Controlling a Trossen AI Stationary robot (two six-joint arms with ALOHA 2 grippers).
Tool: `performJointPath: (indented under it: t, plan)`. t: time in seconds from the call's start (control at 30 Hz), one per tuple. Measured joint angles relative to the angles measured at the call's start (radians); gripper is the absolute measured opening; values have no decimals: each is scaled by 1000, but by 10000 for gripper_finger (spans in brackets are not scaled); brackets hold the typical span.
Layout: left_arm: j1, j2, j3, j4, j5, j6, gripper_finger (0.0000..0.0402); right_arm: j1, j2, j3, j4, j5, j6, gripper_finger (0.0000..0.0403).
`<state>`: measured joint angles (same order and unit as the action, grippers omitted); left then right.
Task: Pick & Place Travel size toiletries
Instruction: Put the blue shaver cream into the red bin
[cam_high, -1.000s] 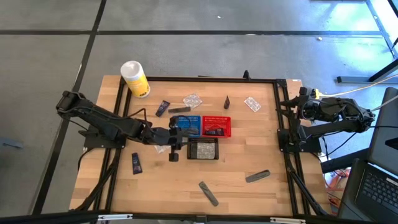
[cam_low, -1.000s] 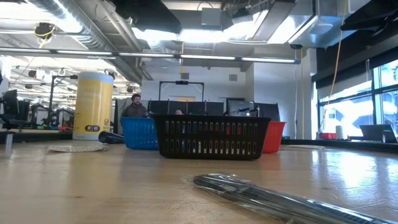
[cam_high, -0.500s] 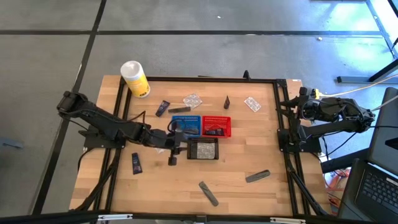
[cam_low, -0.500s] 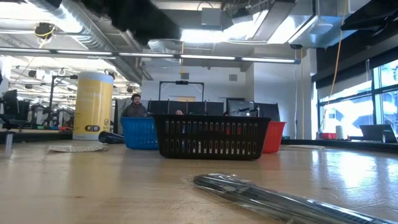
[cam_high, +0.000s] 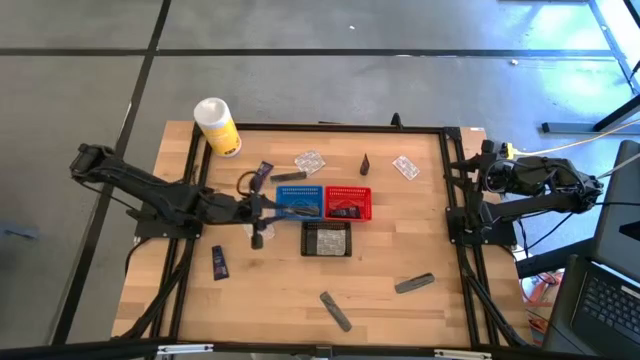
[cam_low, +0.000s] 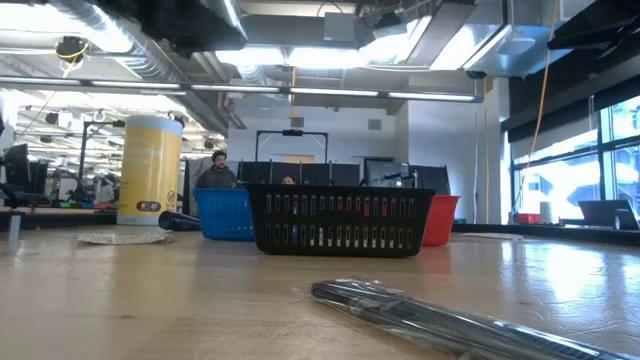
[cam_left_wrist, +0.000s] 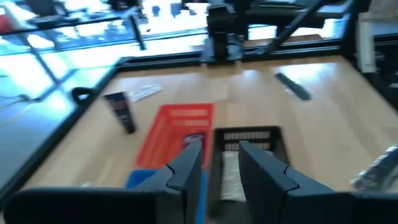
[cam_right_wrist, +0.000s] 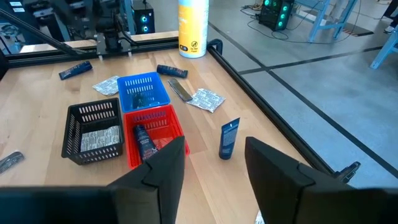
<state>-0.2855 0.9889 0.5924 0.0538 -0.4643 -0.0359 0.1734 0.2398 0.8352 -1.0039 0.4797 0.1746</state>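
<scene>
On the tabletop, the travel size toiletries are only partly sorted. One clear packet (cam_right_wrist: 99, 138) lies in the black basket (cam_high: 326, 252), and a navy tube (cam_right_wrist: 144, 142) lies in the red basket (cam_high: 348, 190). The blue basket (cam_high: 299, 189) seems to have something dark in it, but I can't make out what.

Plenty is left loose on the wood. Near the canister (cam_high: 217, 125) I see another navy tube (cam_high: 262, 172), a grey tube (cam_high: 289, 176) and a crinkly packet (cam_high: 310, 160). A small dark piece (cam_high: 365, 163) stands upright behind the red basket, with one more packet (cam_high: 405, 167) beyond it. Toward the front lie a third navy tube (cam_high: 219, 262) and two grey tubes (cam_high: 335, 310) (cam_high: 414, 284), well apart from the baskets. A clear packet (cam_right_wrist: 106, 85) sits just beside the blue basket.

My left gripper (cam_left_wrist: 219, 146) is by the blue basket, near that packet. Its fingers are a narrow gap apart with nothing between them. The right gripper (cam_right_wrist: 214, 146) waits at the table's right edge, fingers spread wide and empty.

I'd call this well under halfway: a few items binned, about nine to go. The packet beside the blue basket looks like the handiest next pick.
</scene>
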Motion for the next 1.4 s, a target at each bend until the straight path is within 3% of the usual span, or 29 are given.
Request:
performJointPath:
  t: [0.17,0.43,0.63,1.0,1.4]
  plan:
    - [26,-104,0,-138,-123,-121,113,0,0,0,0,0,0,180]
    - [154,-139,0,-290,-101,-209,197,0,0,0,0,0,0,192]
    - [263,-110,1,-296,-94,-223,244,0,0,0,0,0,0,199]
    - [419,-52,1,-210,-83,-241,235,0,0,0,0,0,0,201]
    - [548,132,12,0,31,-190,223,0,0,0,0,0,0,176]
